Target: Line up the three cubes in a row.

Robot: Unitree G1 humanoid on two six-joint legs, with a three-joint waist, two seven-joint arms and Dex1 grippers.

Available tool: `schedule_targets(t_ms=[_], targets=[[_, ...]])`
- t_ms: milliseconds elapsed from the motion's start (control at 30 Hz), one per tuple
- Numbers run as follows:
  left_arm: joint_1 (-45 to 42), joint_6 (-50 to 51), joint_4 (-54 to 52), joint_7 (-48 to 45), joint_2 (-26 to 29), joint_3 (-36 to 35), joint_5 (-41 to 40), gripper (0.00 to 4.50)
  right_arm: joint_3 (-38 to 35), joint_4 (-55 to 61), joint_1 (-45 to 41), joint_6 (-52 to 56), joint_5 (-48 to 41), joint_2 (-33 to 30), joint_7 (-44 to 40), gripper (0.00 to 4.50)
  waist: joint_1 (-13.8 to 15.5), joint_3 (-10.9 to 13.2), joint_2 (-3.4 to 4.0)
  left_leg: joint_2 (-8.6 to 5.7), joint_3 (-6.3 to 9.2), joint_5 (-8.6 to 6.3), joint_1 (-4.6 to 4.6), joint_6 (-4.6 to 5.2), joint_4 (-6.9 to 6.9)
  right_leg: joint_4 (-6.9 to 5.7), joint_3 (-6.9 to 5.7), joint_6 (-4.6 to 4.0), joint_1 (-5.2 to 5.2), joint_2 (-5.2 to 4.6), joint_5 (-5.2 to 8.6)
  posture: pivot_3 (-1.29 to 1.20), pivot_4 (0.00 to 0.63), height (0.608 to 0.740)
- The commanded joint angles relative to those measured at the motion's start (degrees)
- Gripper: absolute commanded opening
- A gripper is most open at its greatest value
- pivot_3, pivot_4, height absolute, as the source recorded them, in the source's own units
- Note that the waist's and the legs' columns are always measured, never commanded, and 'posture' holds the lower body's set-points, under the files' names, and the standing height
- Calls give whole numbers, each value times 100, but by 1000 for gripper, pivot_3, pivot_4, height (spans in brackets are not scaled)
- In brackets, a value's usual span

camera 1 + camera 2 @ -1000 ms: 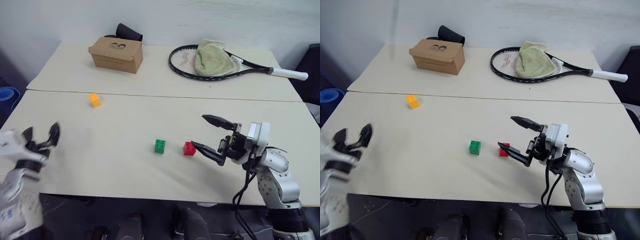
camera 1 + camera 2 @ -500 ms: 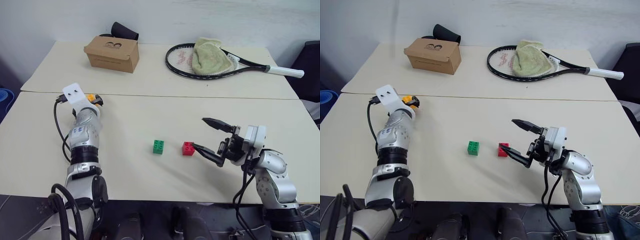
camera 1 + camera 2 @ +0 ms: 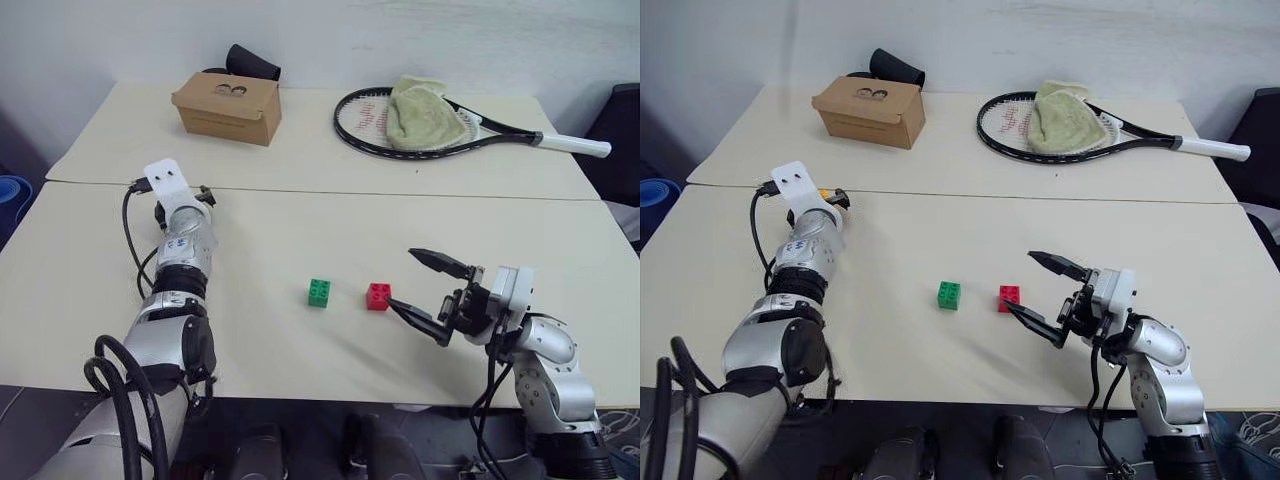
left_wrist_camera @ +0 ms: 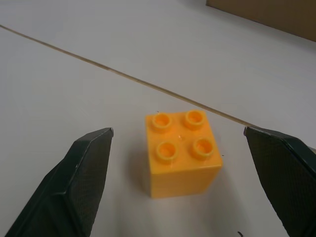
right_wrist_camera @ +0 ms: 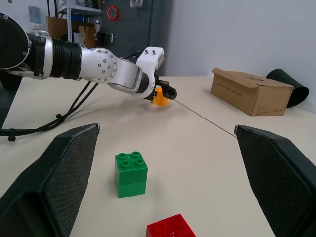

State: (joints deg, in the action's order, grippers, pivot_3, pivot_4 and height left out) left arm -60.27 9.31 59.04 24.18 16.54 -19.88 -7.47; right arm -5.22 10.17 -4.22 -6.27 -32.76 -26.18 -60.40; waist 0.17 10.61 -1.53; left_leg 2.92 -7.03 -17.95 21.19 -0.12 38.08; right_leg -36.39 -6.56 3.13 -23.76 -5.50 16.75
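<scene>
At the left of the frame the left hand [image 4: 177, 163] is spread wide around the orange cube [image 4: 181, 152], a finger on either side and neither touching it. The green cube [image 3: 320, 291] and red cube [image 3: 378, 296] sit side by side near the middle of the desk [image 3: 300, 230]. The right hand [image 3: 425, 294], also spread and empty, hovers just right of the red one.

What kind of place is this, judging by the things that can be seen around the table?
Probably a robotics lab or workshop, not a home. Two plain tables pushed together hold test props: toy cubes, a cardboard box and a tennis racket. The right wrist view shows storage shelves with boxes behind.
</scene>
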Motion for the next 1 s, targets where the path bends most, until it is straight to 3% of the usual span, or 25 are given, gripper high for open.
schedule_targets(t_ms=[33, 100, 333, 500, 600, 700, 867, 933, 1000], targets=[[-171, -200, 76, 53, 142, 115, 151, 4079, -88, 240, 59, -115, -64, 48, 47, 4500, -19, 0, 0, 0, -1, 0, 0, 0, 0, 0, 1, 0, 0, 0, 0, 0, 150, 740], [-179, -237, 121, 36, 155, 128, 158, 3652, -87, 232, 88, -143, -52, 62, 52, 4500, -23, 0, 0, 1, -2, 0, 0, 0, -1, 0, 1, 0, -1, 1, 0, 0, 150, 740], [-134, -276, 153, -19, 230, 189, 221, 1472, -90, -45, 217, -380, -12, 145, -86, 4500, -11, 0, 0, 0, -1, 0, 0, -1, 0, 0, 0, 0, 0, 0, 0, 0, 150, 740], [55, -409, -279, -574, 294, 183, 51, 1493, -108, -256, 256, -585, 2, 172, -199, 4500, -15, 0, 0, -1, -1, 1, 0, -1, 0, -1, 0, 0, 0, 1, 0, 0, 150, 740], [513, -366, -1460, -2461, 498, 160, -585, 1493, -158, -352, 265, -742, 6, 171, -236, 4500, -37, 0, 0, 1, -4, 1, -1, -2, 0, -3, 1, 0, -1, 2, 0, 0, 150, 740], [1349, 363, -2982, -5301, 1199, 371, -1560, 1493, -238, -367, 275, -796, -51, 43, -365, 4500, -112, 1, 1, 8, -13, 6, -1, -12, -1, -4, 9, 0, -8, 13, 0, 0, 150, 740], [2067, 1545, -4267, -7693, 2327, 569, -2490, 1493, -426, -293, 338, -687, -224, -340, -708, 4500, -139, 3, 4, 12, -14, 10, -3, -18, 5, -8, 22, -4, -9, 21, 2, 0, 150, 740], [2418, 1260, -4517, -8993, 2995, 1007, -2270, 1493, -510, -227, 418, -596, -312, -618, -965, 4500, -139, 3, 5, 6, -10, 11, -7, -15, 6, 0, 34, -4, -6, 17, 3, 0, 150, 740], [2757, 54, -4356, -10210, 3312, 1424, -1844, 1493, -585, -214, 481, -531, -365, -906, -1228, 4500, -134, 5, 16, 1, -10, 11, -9, -15, 1, 5, 41, -5, -6, 18, 5, 0, 150, 740]])
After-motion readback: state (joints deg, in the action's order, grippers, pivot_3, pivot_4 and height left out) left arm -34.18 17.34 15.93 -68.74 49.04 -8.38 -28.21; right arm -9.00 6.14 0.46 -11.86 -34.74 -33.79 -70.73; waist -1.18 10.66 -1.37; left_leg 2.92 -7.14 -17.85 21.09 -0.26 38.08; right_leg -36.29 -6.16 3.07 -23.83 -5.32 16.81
